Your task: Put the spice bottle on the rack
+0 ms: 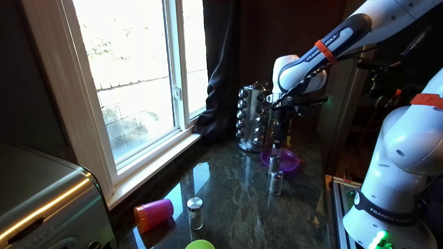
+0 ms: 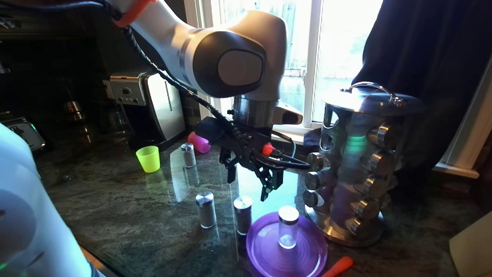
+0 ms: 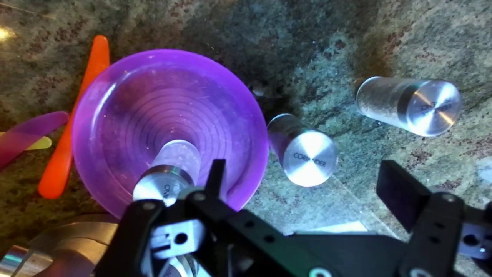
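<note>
One lime cup (image 2: 148, 159), leftmost in an exterior view; first spice bottle (image 2: 189, 157) near tipped pink cup (image 2: 200, 143); second bottle (image 2: 206, 211), third bottle (image 2: 243, 216) upright on worktop (image 2: 153, 215); gripper (image 2: 250, 184) above — jaws spread wide; fourth bottle (image 2: 288, 231) standing in purple dish (image 2: 264, 250); rack (image 2: 348, 169) just beside — jars (image 2: 374, 186) in its tiers.

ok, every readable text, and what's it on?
"FRANK… EMIKA": white jointed robot arm, split by orange band.
"FRANKA EMIKA": black collar on its white base.
"COR…NDER": silver-topped glass jar beside round purple dish; glare mid-word.
"ANO": similar jar on that dish; rest hidden.
Too blurred to read: rightmost jar in wrist view; silver metal appliance.
</note>
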